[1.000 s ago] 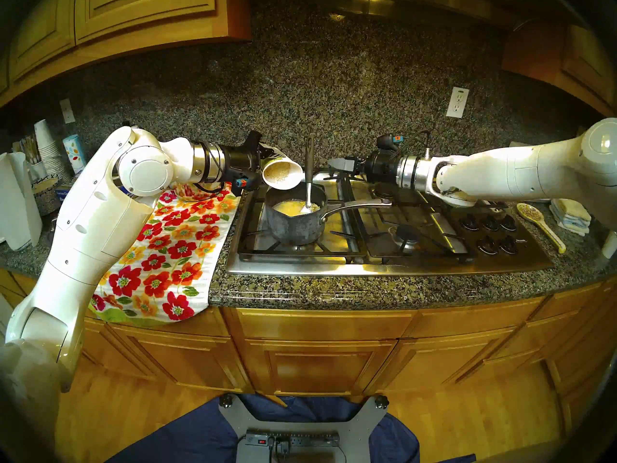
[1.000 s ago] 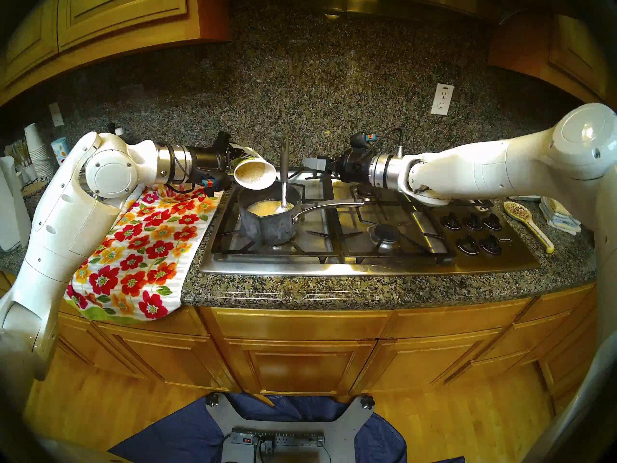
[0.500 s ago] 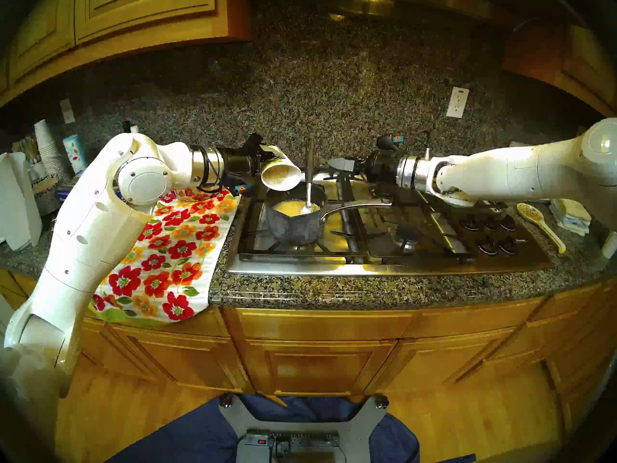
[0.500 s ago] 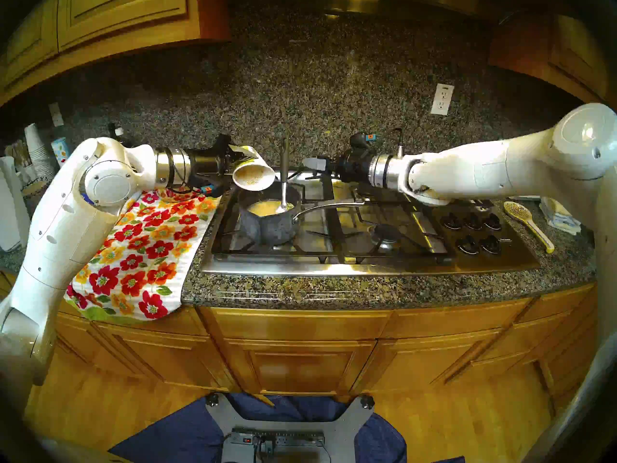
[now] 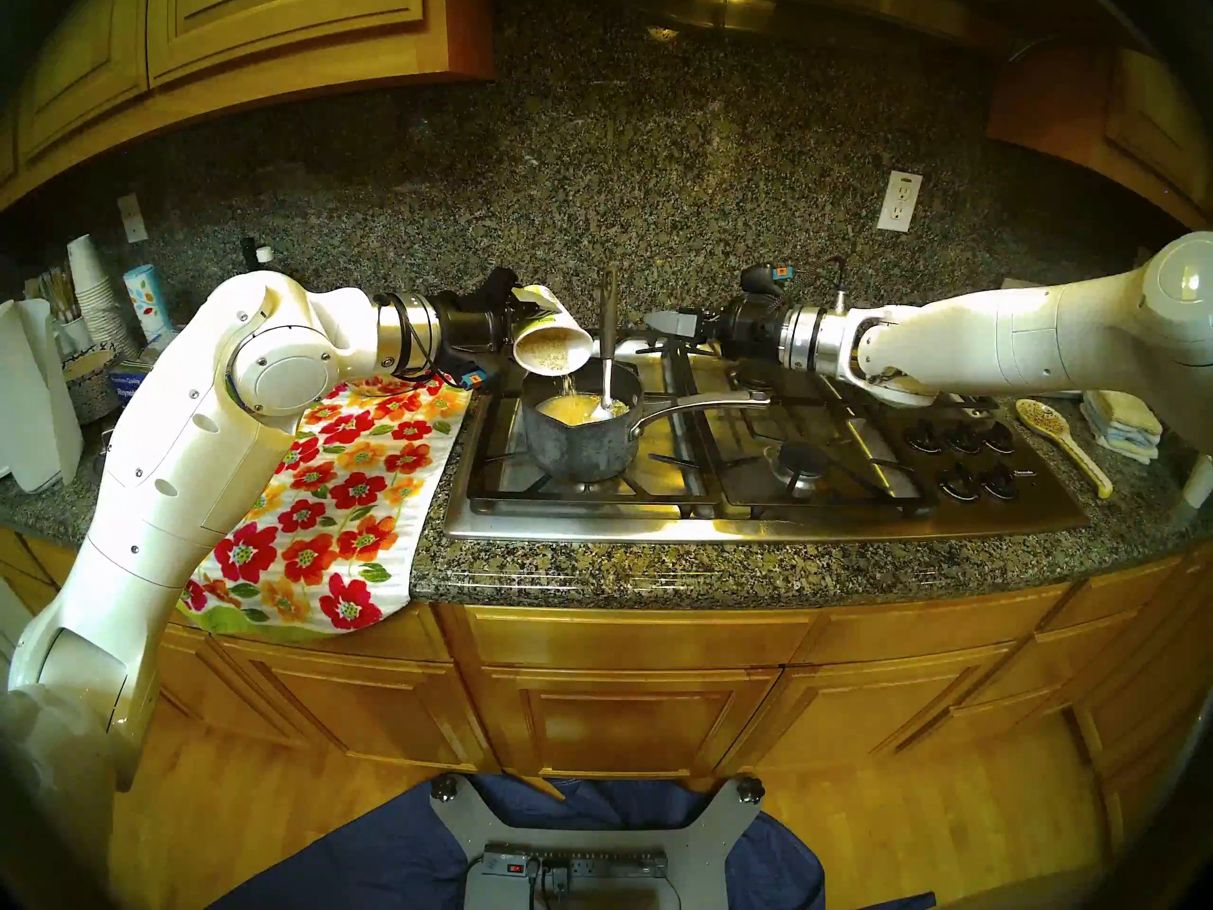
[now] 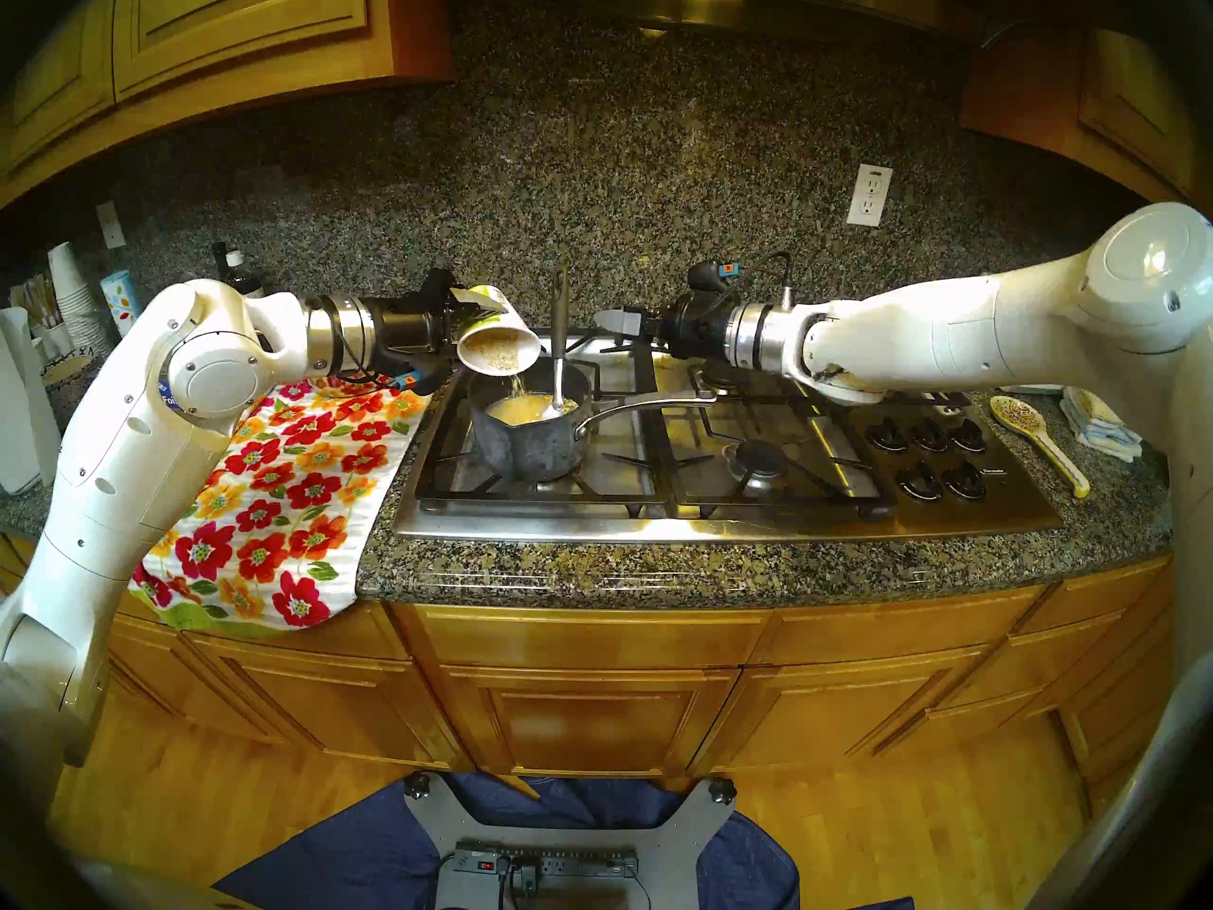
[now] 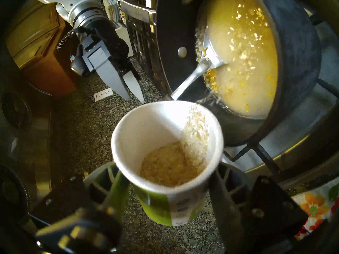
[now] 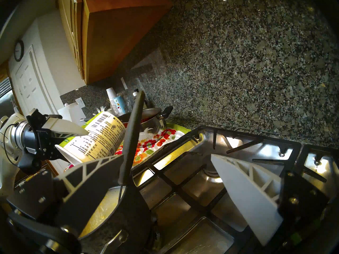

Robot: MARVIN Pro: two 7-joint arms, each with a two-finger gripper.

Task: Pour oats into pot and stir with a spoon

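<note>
My left claw grips the paper cup, tipped over the pot; oats fall in. My right claw stands open beside the spoon. The label text is unreadable.

We see oats falling from our tilted cup into the pot, beside the upright spoon.

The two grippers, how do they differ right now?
The left gripper is shut on the paper cup, fingers pressed to its sides; the right gripper is open and empty. The left tips the cup over the pot, spilling oats; the right waits beside the spoon. Both point roughly level over the stove.
</note>
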